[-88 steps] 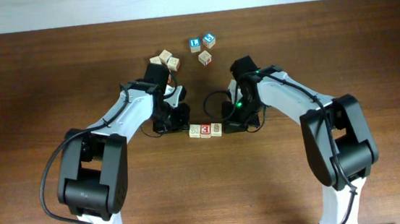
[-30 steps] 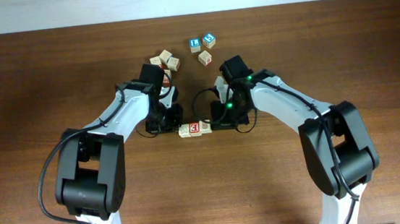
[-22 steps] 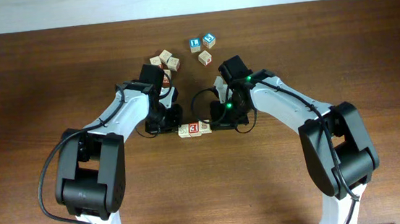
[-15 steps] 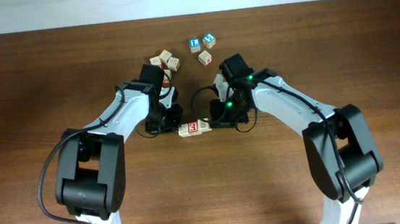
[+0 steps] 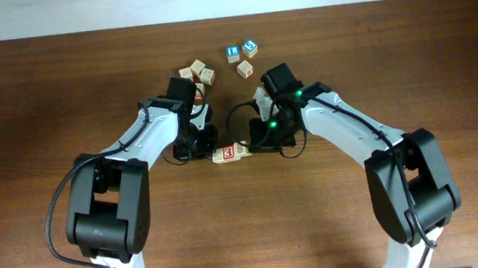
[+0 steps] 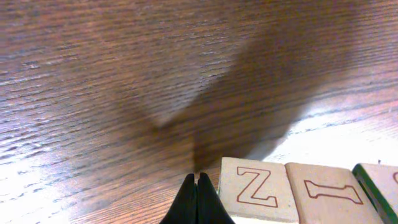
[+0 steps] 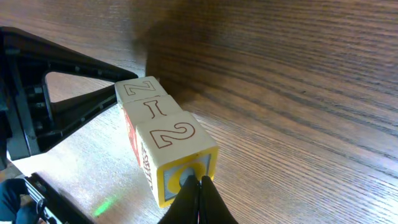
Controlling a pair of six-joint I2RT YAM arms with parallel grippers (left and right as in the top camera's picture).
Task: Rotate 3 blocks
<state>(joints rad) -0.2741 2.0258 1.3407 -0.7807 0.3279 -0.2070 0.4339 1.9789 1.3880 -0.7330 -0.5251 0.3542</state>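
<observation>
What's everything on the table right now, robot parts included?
Row of blocks: 3, tan, tops Z, I, 2, one red side, yellow end; touching in a line, table centre.
Blue-faced cubes: 2, blue and white; far side.
Lone tan cube: 1, tan; beside the blue pair.
Tan cube cluster: at least 3, tan; far side, by left arm.
Table: 1, dark brown wood.
Left gripper: 1, black, shut; at row's Z end.
Right gripper: 1, black, shut; at row's yellow end.

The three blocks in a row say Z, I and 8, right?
Not quite. The third block shows a 2, not an 8. The right wrist view shows the letters Z, I, then 2.
</observation>
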